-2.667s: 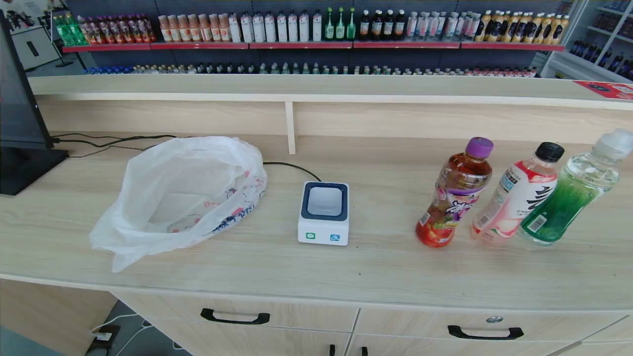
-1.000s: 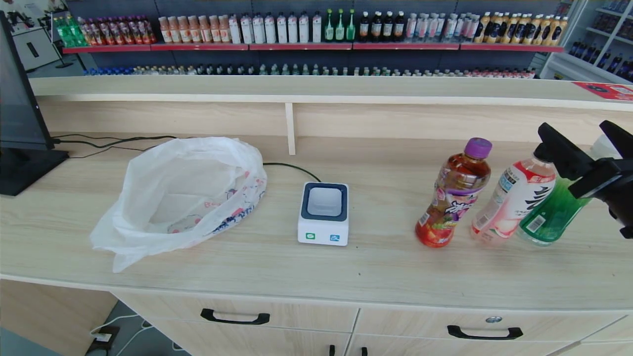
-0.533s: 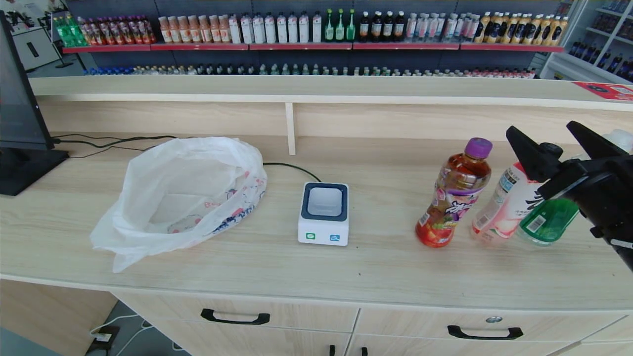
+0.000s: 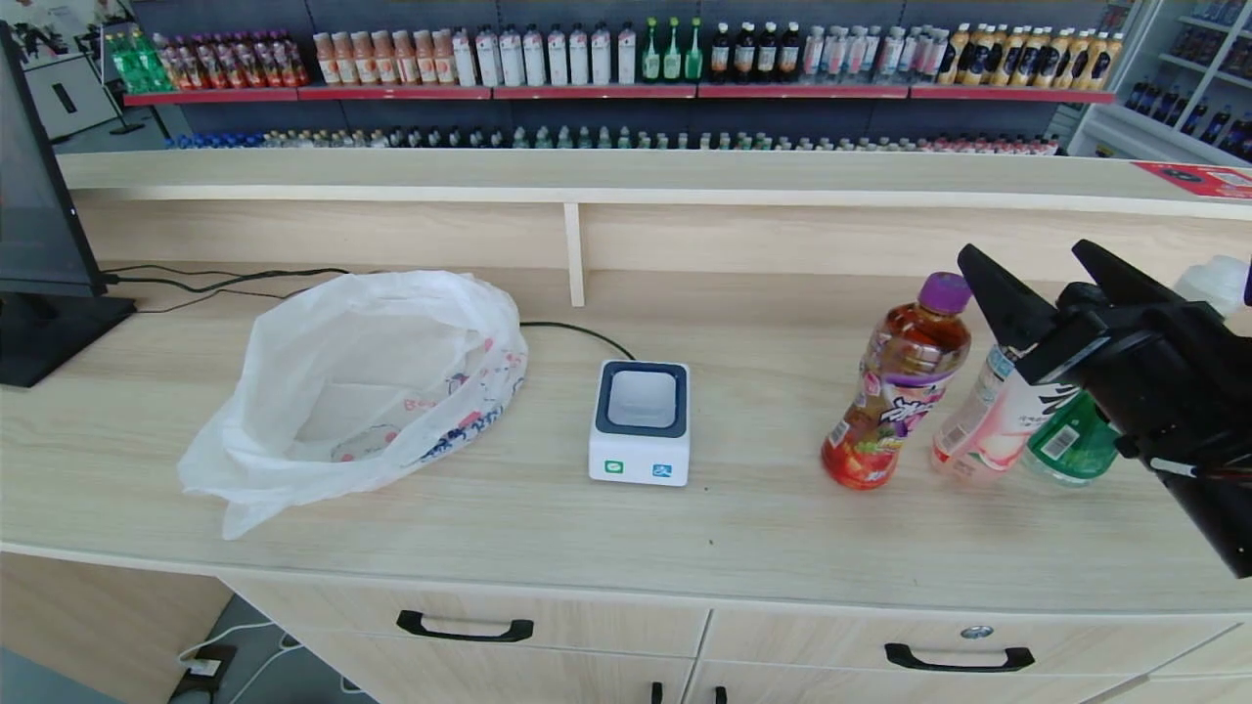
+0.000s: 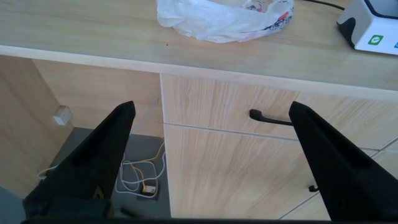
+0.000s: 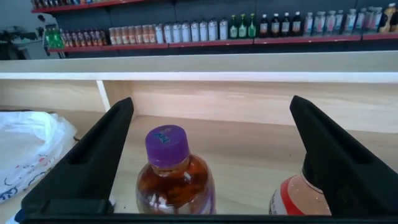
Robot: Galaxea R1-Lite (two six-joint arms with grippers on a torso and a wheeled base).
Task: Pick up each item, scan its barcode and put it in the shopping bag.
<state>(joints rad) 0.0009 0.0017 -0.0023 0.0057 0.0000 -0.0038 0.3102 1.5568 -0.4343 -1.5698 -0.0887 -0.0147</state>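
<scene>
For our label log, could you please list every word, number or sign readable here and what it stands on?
Purple-capped amber plastic bottle: label print too blurred to read.
Black-capped pink-and-white plastic bottle: label and barcode unreadable.
Green clear plastic bottle: barcode digits too small.
White box-shaped scanner: green and blue icons, no legible words.
White plastic shopping bag: print unreadable.
</scene>
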